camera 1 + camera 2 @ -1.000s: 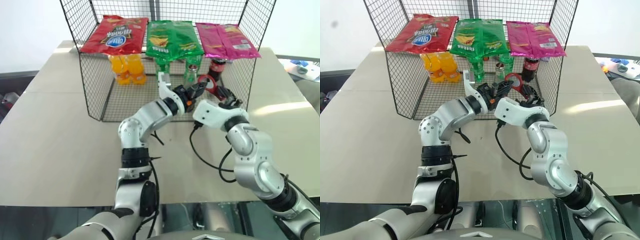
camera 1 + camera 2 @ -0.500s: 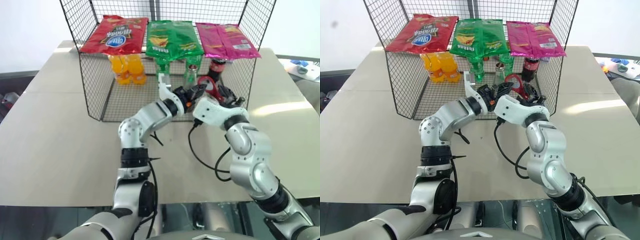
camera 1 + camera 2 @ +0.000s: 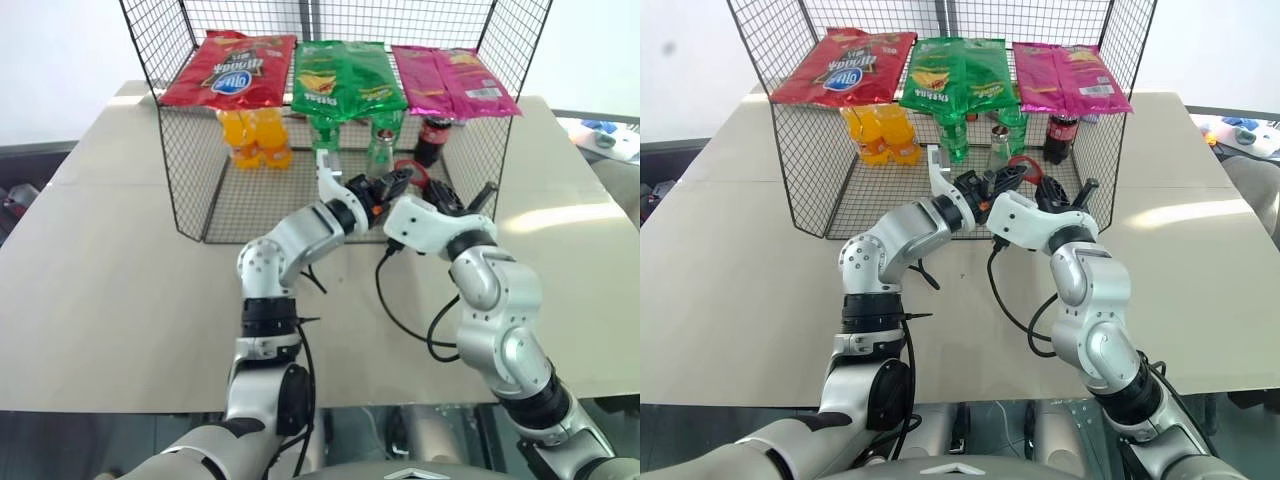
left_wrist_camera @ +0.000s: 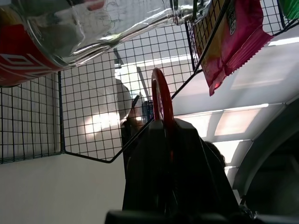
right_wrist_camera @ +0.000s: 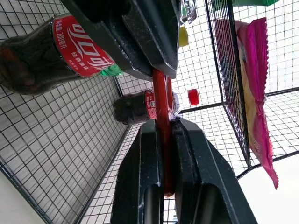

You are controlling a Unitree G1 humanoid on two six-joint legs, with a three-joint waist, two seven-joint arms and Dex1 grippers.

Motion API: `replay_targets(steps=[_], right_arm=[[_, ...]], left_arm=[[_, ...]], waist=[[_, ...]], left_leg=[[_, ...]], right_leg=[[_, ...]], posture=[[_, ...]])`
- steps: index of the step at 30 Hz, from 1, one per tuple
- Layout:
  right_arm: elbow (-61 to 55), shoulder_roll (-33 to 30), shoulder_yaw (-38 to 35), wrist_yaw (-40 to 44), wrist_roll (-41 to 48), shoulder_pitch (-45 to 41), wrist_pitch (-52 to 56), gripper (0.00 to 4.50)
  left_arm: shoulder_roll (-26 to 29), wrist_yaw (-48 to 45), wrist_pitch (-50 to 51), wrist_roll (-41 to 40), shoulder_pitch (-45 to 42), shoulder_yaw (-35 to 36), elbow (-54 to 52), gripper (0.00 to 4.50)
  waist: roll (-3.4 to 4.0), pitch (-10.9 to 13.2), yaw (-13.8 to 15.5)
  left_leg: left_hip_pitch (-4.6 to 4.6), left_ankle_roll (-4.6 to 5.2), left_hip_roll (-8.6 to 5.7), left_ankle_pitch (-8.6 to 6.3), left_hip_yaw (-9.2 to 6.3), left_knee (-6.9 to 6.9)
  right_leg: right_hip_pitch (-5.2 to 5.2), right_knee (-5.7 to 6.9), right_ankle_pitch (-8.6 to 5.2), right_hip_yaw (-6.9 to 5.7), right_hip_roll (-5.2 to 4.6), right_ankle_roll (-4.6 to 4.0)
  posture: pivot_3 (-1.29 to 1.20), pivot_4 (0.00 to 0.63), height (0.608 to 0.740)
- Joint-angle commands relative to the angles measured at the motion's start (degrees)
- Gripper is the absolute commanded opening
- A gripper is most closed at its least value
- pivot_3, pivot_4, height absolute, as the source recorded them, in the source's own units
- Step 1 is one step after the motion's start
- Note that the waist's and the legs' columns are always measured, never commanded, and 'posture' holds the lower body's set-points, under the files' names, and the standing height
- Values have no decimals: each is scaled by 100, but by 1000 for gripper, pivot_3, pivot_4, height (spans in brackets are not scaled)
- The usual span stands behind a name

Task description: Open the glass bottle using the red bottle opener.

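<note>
The glass bottle, clear with dark liquid and a red label, stands inside the wire cage just beyond both grippers. It looms close in the left wrist view and the right wrist view. The red bottle opener is held level in front of the bottle, with one gripper at each end. My left gripper is shut on it, and the ring head rises edge-on from its fingers. My right gripper is shut on the opener from the other side.
The wire cage stands open toward me on a beige table. Red, green and pink snack bags hang across its top. Inside stand orange bottles, green bottles and a stubby dark red-capped bottle. A black cable loops below the arms.
My right gripper has shut on the opener that the left gripper holds, and its wrist has rolled. The opener's ring now lies flatter. The left arm has stayed still.
</note>
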Motion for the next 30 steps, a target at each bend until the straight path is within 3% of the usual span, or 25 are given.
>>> replay_targets(steps=[1,5,6,8,10,11,15,19,22,24,28,30], right_arm=[[-140,19,-266,38,-176,-18,-173,22],[-183,-8,-384,104,-187,60,-369,22],[-218,-68,-447,120,-146,89,-455,0],[-313,-181,-587,152,-29,157,-645,0],[-408,-306,-759,189,88,233,-811,0],[-486,-362,-863,204,201,290,-895,0],[-947,-457,-1370,266,966,619,-1166,0],[-1366,-287,-1835,220,1984,975,-1357,0],[-1543,-224,-2098,93,2554,1232,-1550,0],[-1570,-260,-2157,-14,2714,1357,-1690,0],[-1469,-369,-2205,-304,2922,1513,-2026,0],[-1465,-389,-2246,-411,3011,1598,-2100,0]], left_arm=[[-36,82,33,-223,5,-39,-155,0],[-44,244,68,-934,76,31,-235,0],[51,320,104,-999,86,20,-257,735],[260,472,156,-1221,124,9,-326,1345],[526,496,257,-1464,164,-4,-393,2282],[740,404,381,-1534,200,-33,-464,2476],[1875,-485,981,-1307,477,-148,-929,2476],[3235,-2512,699,666,939,-562,-1590,2476],[4164,-4626,-940,2843,1375,-1309,-1586,2476],[4382,-5526,-1726,3639,1438,-1530,-1264,2476],[4155,-6194,-2355,4590,820,-1798,-402,4280],[3932,-6335,-2549,4943,506,-1887,-33,4442]], waist=[[0,0,1],[0,0,-4],[0,0,3],[1,1,8],[2,2,-4],[3,2,-7],[12,8,-37],[20,13,-47],[23,14,-38],[25,15,-26],[24,16,26],[23,16,12]], left_leg=[[0,0,0,0,-1,0],[0,0,0,0,-2,-1],[0,-1,1,0,-3,-2],[-6,-1,-2,1,-10,-1],[-4,-1,-2,1,-11,-1],[-3,-2,-2,1,-12,-2],[0,-9,1,5,-15,-14],[4,-20,2,11,-18,-30],[8,-27,1,15,-17,-39],[11,-32,0,17,-12,-51],[5,-32,2,18,-17,-56],[4,-31,0,19,-17,-56]], right_leg=[[0,0,0,0,0,0],[0,-1,0,0,0,0],[0,-1,0,0,0,0],[1,-2,0,-8,-2,0],[2,-2,0,-8,-2,0],[2,-1,0,-8,-2,-1],[1,1,-1,-12,1,-2],[-1,-1,-3,-18,2,-5],[0,-2,-3,-20,2,-6],[-3,-5,-8,-19,0,-14],[-7,-10,-15,-23,-1,-23],[-6,-13,-15,-23,-1,-19]], posture=[[0,150,740],[0,150,740],[0,150,740],[0,150,740],[0,150,740],[0,150,740],[0,150,740],[0,150,740],[0,150,740],[0,150,740],[0,150,740],[0,150,740]])
